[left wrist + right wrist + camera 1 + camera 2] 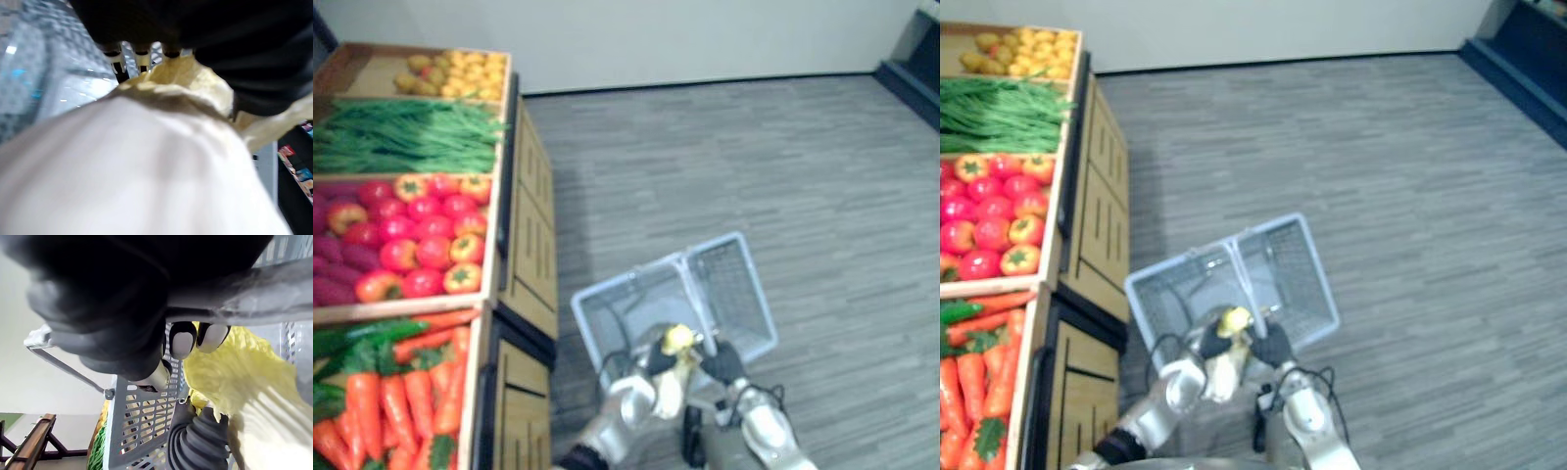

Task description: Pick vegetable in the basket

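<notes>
The step in hand looks like the drop: the vegetable is lifted and carried, and the left hand is already opening to let it go.

The left hand (1212, 343) is opening round the pale stalk of a napa cabbage (1226, 370), whose yellow leaves stand up just beside the right hand (1276, 345). That right hand has its fingers (182, 343) curled tight round the basket handle (274, 289). The grey mesh basket (1293, 264) hangs just beyond both hands. The wooden produce stand (524, 284) is off to the left hand's outer side.
</notes>
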Tool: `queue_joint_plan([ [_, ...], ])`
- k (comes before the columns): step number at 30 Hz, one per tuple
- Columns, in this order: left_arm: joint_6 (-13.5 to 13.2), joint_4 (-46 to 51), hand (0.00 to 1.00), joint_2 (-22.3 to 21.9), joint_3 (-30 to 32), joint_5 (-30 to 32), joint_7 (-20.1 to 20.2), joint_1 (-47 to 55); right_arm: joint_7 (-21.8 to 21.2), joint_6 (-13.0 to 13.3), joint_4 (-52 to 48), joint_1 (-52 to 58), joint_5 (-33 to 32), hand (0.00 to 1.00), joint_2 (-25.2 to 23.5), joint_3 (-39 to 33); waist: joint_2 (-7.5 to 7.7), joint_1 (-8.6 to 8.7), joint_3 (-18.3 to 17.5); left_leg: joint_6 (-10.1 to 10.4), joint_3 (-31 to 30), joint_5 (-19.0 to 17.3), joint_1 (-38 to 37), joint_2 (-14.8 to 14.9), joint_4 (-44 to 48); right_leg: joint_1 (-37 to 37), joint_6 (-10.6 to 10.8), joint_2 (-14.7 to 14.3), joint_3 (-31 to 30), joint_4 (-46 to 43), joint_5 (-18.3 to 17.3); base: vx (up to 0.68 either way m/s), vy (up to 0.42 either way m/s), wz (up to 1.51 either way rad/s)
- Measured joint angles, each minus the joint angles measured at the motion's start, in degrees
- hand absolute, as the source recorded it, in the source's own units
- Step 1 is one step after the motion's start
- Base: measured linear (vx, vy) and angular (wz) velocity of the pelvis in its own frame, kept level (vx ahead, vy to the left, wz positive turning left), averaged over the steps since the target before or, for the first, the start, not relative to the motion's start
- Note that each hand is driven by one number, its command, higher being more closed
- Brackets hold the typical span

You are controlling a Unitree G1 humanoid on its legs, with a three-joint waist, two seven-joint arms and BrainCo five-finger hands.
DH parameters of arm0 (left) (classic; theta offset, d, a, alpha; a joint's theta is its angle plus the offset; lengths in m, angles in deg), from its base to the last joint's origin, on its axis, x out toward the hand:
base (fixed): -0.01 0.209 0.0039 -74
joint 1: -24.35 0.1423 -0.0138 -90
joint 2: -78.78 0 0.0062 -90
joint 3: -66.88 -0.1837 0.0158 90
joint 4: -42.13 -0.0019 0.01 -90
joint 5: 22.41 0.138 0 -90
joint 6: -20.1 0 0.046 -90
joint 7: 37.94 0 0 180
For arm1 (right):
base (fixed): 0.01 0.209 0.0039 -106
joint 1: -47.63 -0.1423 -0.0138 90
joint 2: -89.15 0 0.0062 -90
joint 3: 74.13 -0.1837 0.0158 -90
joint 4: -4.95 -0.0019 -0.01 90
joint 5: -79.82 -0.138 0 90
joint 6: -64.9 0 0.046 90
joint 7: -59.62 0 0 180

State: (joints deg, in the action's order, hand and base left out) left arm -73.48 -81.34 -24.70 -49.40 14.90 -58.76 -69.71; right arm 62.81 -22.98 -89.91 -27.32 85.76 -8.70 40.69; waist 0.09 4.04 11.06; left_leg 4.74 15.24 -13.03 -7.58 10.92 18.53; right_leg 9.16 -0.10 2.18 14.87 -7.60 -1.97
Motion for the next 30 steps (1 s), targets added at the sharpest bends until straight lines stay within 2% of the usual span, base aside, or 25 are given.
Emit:
queue_joint_plan([
  [1, 0.93, 0.0, 0.0, -0.1, 2.34, -0.12, -0.34, -0.01, -0.87, -0.04, 0.01, -0.4, -1.82, 1.0, 1.09, 0.82, -0.05, -0.57, 0.65, -0.65, -0.32, -0.32, 5.32, 2.29, 12.86, -2.03, -0.26, -0.11, 1.33, 0.17, -0.3, 0.21, -0.028, 0.13],
  [2, 1.43, 0.04, 0.0, -0.33, 3.43, -0.19, -0.48, 0.11, -1.37, -0.04, -0.05, -0.4, -2.51, 1.0, 2.0, 0.89, -0.79, -0.85, 1.07, -0.75, -0.72, 0.43, 7.36, 4.02, 18.26, -3.5, -0.67, -0.88, 1.92, 1.06, -0.56, 0.2, -0.034, 0.11],
  [3, 1.72, 0.01, 0.0, -0.43, 4.92, -0.8, -1.03, 0.62, -2.19, -0.05, 0.13, -0.39, -3.31, 1.0, 3.84, 1.01, -1.52, -1.51, 1.46, 0.18, -1.55, 0.1, 10.81, 6.35, 25.49, -6.08, -1.37, -1.9, 2.16, 2.52, -0.37, 0.15, -0.059, 0.06],
  [4, 1.72, 0.29, 0.0, -0.46, 6.51, -1.15, -1.71, 1.3, -3.09, -0.05, 0.04, -0.41, -4.33, 1.0, 5.0, 0.41, -1.63, -2.11, 1.33, -0.09, -1.1, -2.27, 12.9, 6.14, 25.33, -7.46, -1.89, -1.54, 2.49, 3.51, -0.34, 0.19, -0.024, 0.08],
  [6, 1.67, 1.77, 0.0, -0.95, 7.6, -1.17, -2.11, 2.04, -3.94, -0.05, 0.01, -0.54, -4.89, 1.0, 5.64, -0.5, -1.31, -2.64, 1.3, -0.39, 1.18, -4.6, 15.78, 4.28, 21.08, -8.2, -1.89, 0.05, 3.66, 4.89, -0.34, 0.17, 0.02, 0.28],
  [8, 1.6, 3.66, 0.0, -2.73, 9.12, -1.18, -2.75, 3.59, -4.83, -0.05, 0.23, -0.9, -6.03, 1.0, 5.75, -2.42, -1.23, -2.73, 1.22, -0.83, 6.8, -3.52, 17.9, 0.23, 8.73, -9.99, -1.44, 2.85, 6.23, 7.27, -0.12, 0.17, 0.078, 0.59],
  [9, 1.58, 4.08, 0.0, -2.99, 9.55, -1.18, -2.94, 4.18, -4.86, -0.05, 0.31, -1.0, -5.99, 1.0, 5.78, -2.89, -1.36, -2.77, 1.11, -1.06, 8.59, -1.84, 17.79, -0.58, 5.21, -10.51, -0.51, 3.36, 6.92, 7.87, 0.14, 0.19, 0.105, 0.47],
  [10, 1.57, 4.61, 0.0, -3.24, 10.4, -1.18, -3.11, 5.5, -4.96, 0.04, 0.94, -1.31, -5.93, 1.0, 5.85, -4.29, -2.36, -2.98, 0.51, -2.67, 12.73, 3.29, 17.29, -1.06, -1.13, -11.22, 1.7, 3.36, 7.85, 8.54, 0.46, 0.23, 0.112, 0.26],
  [11, 1.42, 5.0, 0.0, -3.48, 11.02, -1.24, -3.06, 6.34, -4.93, 0.04, 1.52, -1.61, -5.86, 1.0, 5.94, -4.94, -3.09, -3.06, 0.1, -3.93, 13.43, 6.38, 16.88, -1.11, -3.56, -11.47, 2.57, 2.92, 8.24, 8.57, 0.33, 0.31, 0.161, 0.21],
  [12, 1.15, 5.31, 0.0, -3.53, 11.02, -1.48, -2.89, 7.04, -4.99, 0.05, 3.61, -2.12, -5.02, 1.0, 4.8, -5.32, -2.56, -3.32, -0.13, -5.74, 13.79, 7.11, 15.28, -2.24, -5.72, -12.21, 3.48, 3.81, 8.48, 7.81, -0.24, 0.28, 0.15, 0.24],
  [13, 1.15, 6.28, 0.0, -4.11, 11.47, -3.1, -2.91, 8.13, -4.76, -0.05, 4.73, -1.52, -3.39, 1.0, 3.08, -7.11, -1.5, -3.95, -0.44, -6.01, 13.14, 6.97, 13.57, -4.45, -8.08, -12.26, 5.2, 5.92, 9.63, 4.59, -2.57, 0.23, 0.142, 0.37],
  [14, 1.11, 6.43, 0.0, -4.36, 11.49, -3.53, -2.88, 8.38, -4.7, -0.04, 5.5, -1.21, -2.52, 1.0, 2.09, -8.22, -1.21, -3.75, -0.4, -6.21, 12.09, 6.84, 12.7, -5.56, -8.96, -12.08, 5.68, 7.2, 10.36, 1.8, -4.08, 0.29, 0.169, 0.76],
  [15, 1.11, 6.53, 0.0, -4.88, 11.41, -3.67, -2.59, 8.49, -4.56, -0.16, 7.97, -1.02, -0.76, 1.0, 0.5, -9.86, -0.89, -2.73, -0.32, -6.6, 10.11, 6.52, 10.58, -7.38, -10.69, -10.77, 5.85, 10.47, 12.12, -7.6, -7.12, 0.3, 0.164, 0.96],
  [16, 1.04, 7.19, 0.0, -4.85, 11.36, -4.87, -2.39, 8.96, -4.42, -0.32, 10.62, -1.02, 0.69, 1.0, -0.89, -11.17, -0.7, -2.51, -0.33, -7.06, 8.37, 6.24, 8.17, -8.74, -12.11, -8.34, 5.16, 13.79, 12.33, -18.88, -8.06, 0.36, 0.186, 0.92],
  [17, 1.08, 7.7, 0.0, -4.78, 11.37, -5.22, -2.34, 9.22, -4.35, -0.37, 11.98, -1.02, 0.96, 1.0, -1.55, -11.3, -0.36, -2.5, -0.34, -7.32, 7.44, 6.07, 6.91, -9.41, -12.61, -7.2, 5.0, 15.45, 11.74, -24.16, -7.86, 0.3, 0.112, 0.92],
  [18, 1.08, 9.15, 0.0, -4.22, 11.4, -5.72, -2.36, 9.99, -3.47, -0.82, 14.46, -0.6, 1.35, 1.0, -3.56, -11.62, 0.72, -2.44, -0.44, -7.71, 5.12, 5.5, 4.83, -10.44, -12.77, -5.09, 4.49, 17.62, 8.72, -32.31, -8.25, 0.36, 0.059, 1.03],
  [19, 1.06, 9.7, 0.0, -4.02, 11.23, -5.73, -2.36, 10.14, -3.04, -0.98, 15.4, -0.13, 2.19, 1.0, -5.13, -12.45, 1.24, -2.31, -0.66, -7.78, 2.56, 5.25, 4.22, -10.72, -12.72, -4.11, 4.24, 17.58, 5.94, -35.06, -9.43, 0.35, -0.029, 1.44],
  [21, 0.47, 10.68, 0.0, -4.87, 10.09, -5.77, -2.35, 10.48, -2.14, -0.69, 15.54, -0.18, 2.38, 1.0, -6.09, -14.68, 1.49, -1.43, -0.62, -7.75, -1.88, 5.28, 4.34, -10.42, -12.47, -1.6, 4.11, 15.42, 2.12, -34.78, -11.08, 0.26, -0.09, 1.23],
  [23, -0.3, 10.84, 0.0, -4.84, 8.67, -7.95, -2.34, 10.44, -1.85, -0.53, 18.34, -0.02, 2.98, 1.0, -5.94, -15.64, 1.23, -0.76, -0.41, -7.27, -8.74, 5.51, 4.74, -9.51, -12.27, 0.19, 3.63, 10.49, -5.35, -25.54, -11.87, 0.19, -0.204, 1.21],
  [24, -0.6, 10.83, 0.0, -4.85, 8.53, -7.99, -2.32, 10.32, -1.4, -0.51, 18.84, 0.49, 2.97, 1.0, -6.12, -15.79, 1.25, -0.59, -0.47, -6.87, -10.89, 5.58, 5.3, -9.41, -12.06, 0.53, 3.81, 9.22, -8.24, -22.74, -11.77, 0.15, -0.297, 1.61],
  [25, -1.47, 10.92, 0.0, -4.84, 8.34, -8.02, -2.12, 9.75, -0.82, 0.06, 19.28, 1.32, 2.89, 1.0, -6.81, -17.09, 1.34, 0.3, -0.5, -4.91, -16.13, 5.09, 7.31, -9.45, -11.31, 1.07, 4.44, 6.48, -15.86, -17.66, -11.35, 0.12, -0.362, 1.98],
  [26, -2.08, 10.98, 0.0, -4.77, 7.84, -8.24, -1.53, 8.53, -0.57, 0.64, 19.52, 1.35, 2.89, 1.0, -7.61, -18.34, 2.91, 0.62, -0.92, -3.15, -20.95, 5.12, 9.6, -10.73, -10.44, 1.01, 5.02, 4.99, -24.29, -12.9, -10.94, 0.1, -0.39, 2.17],
  [27, -2.32, 10.96, 0.0, -4.66, 7.3, -9.08, -1.13, 8.01, -0.42, 0.79, 20.44, 1.36, 2.84, 1.0, -7.71, -19.14, 3.07, 0.62, -0.56, -2.37, -23.66, 5.08, 10.61, -11.35, -9.91, 0.38, 8.05, 4.86, -26.11, -12.57, -11.21, 0.04, -0.41, 2.03],
  [29, -3.34, 13.79, 0.0, -4.52, 6.18, -10.14, 0.46, 9.91, 0.5, 0.97, 24.9, -1.22, 2.79, 1.0, -7.09, -20.6, 0.18, -0.3, -0.86, 0.43, -29.96, 6.07, 11.39, -8.9, -10.21, -1.7, 6.18, 2.07, -19.52, -15.41, -13.17, 0.03, -0.438, 1.63],
  [30, -3.53, 14.58, 0.0, -4.54, 6.67, -10.28, 0.63, 10.45, 1.05, 0.93, 25.79, -1.72, 2.79, 1.0, -7.08, -20.7, -0.07, -0.78, -1.0, 1.64, -30.77, 6.88, 11.43, -8.47, -10.36, -2.01, 5.84, 1.61, -19.43, -16.67, -13.38, 0.05, -0.346, 1.62],
])
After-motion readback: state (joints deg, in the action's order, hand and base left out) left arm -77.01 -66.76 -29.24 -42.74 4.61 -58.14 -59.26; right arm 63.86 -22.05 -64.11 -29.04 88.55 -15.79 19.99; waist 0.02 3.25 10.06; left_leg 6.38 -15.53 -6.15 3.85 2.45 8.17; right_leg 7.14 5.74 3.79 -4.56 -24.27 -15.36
